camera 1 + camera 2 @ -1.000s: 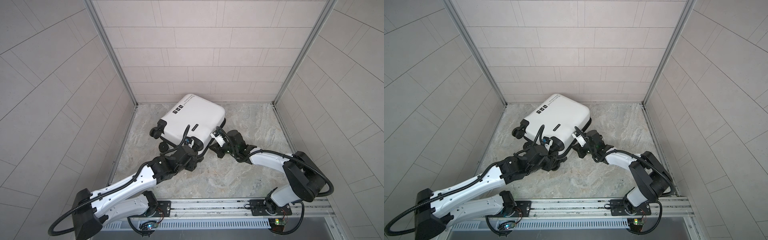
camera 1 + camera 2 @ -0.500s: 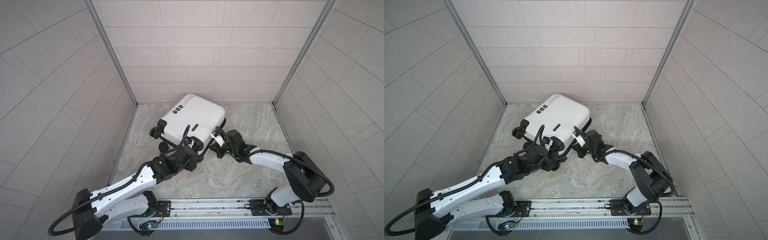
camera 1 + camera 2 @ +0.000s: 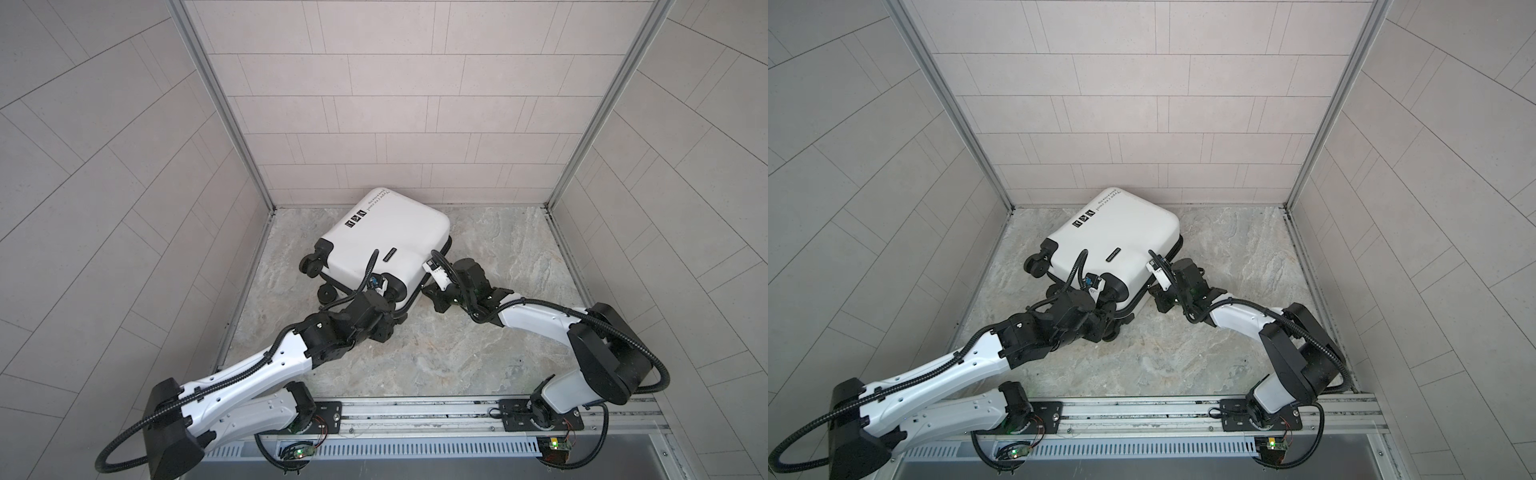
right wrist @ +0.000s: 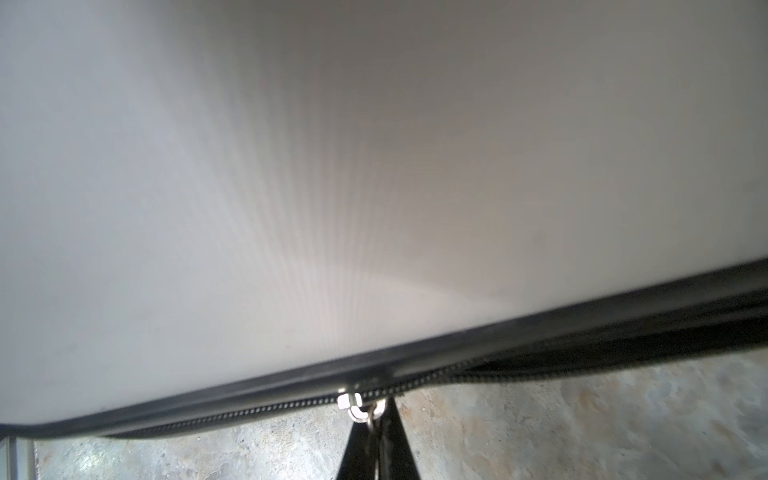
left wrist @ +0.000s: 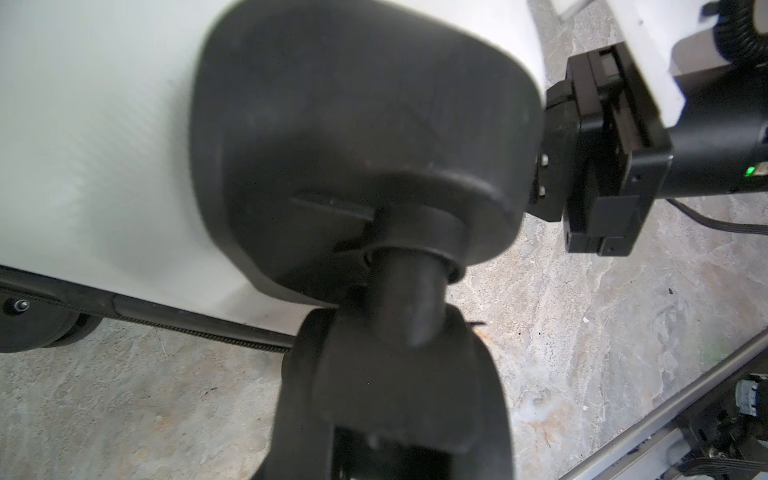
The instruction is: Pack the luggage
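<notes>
The luggage [image 3: 390, 232] [image 3: 1121, 232] is a white hard-shell case lying closed and askew on the stone floor, near the back wall in both top views. My left gripper [image 3: 388, 299] [image 3: 1106, 309] sits at its near corner, closed round a black spinner wheel [image 5: 395, 365] below the wheel housing [image 5: 357, 137]. My right gripper [image 3: 430, 291] [image 4: 376, 419] is at the case's right edge, shut on the metal zipper pull [image 4: 374, 415] that hangs from the slider [image 4: 351, 405]. The zip teeth [image 4: 249, 411] run closed on one side of the slider; on the other side a dark gap shows.
Tiled walls [image 3: 374, 104] close in the floor on three sides, and the case's far corner lies close to the back one. A metal rail [image 3: 415, 411] with both arm bases runs along the front. Bare stone floor [image 3: 415, 353] lies between rail and case.
</notes>
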